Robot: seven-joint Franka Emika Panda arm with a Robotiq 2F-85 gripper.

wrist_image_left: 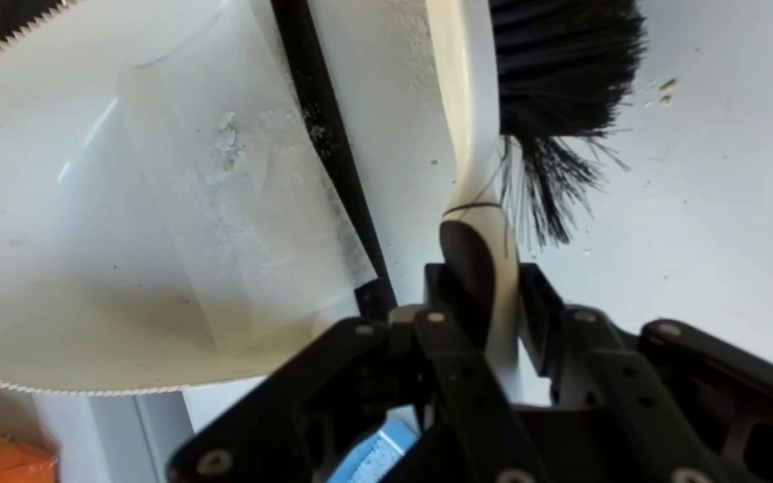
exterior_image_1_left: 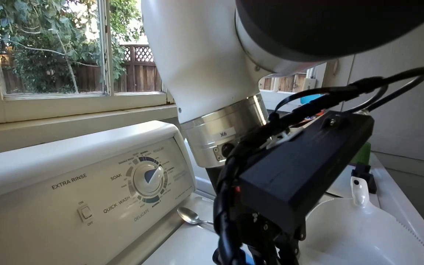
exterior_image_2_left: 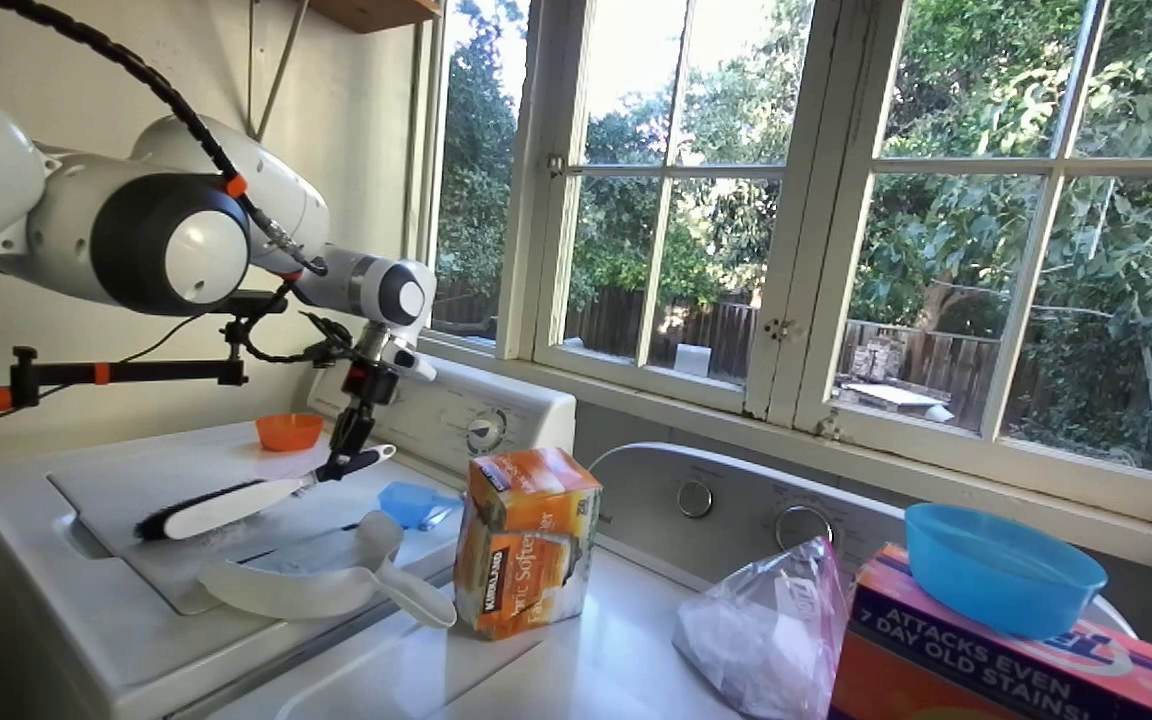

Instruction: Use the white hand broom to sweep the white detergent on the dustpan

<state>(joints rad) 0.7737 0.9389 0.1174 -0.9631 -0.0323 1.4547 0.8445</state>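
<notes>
While the gripper (wrist_image_left: 484, 295) clamps hard on the handle of the white hand broom (wrist_image_left: 472, 127), the dustpan (wrist_image_left: 84, 241) lies just beside it on the washer (exterior_image_2_left: 166, 460), a gap between the two. The bristles (wrist_image_left: 561, 67) show on the side away from the dustpan! White detergent (wrist_image_left: 227, 136) sits on the dustpan, pale crumbs and smears, and in an exterior view a softener box (exterior_image_2_left: 526, 545) stands right by the dustpan's handle, with an orange bowl (exterior_image_2_left: 289, 433) well apart from the dustpan.

Cream wall (exterior_image_2_left: 356, 130), wooden shelf (exterior_image_2_left: 366, 12), paned windows (exterior_image_2_left: 821, 220), daylit trees (exterior_image_2_left: 966, 235), board fence (exterior_image_1_left: 142, 75)
</notes>
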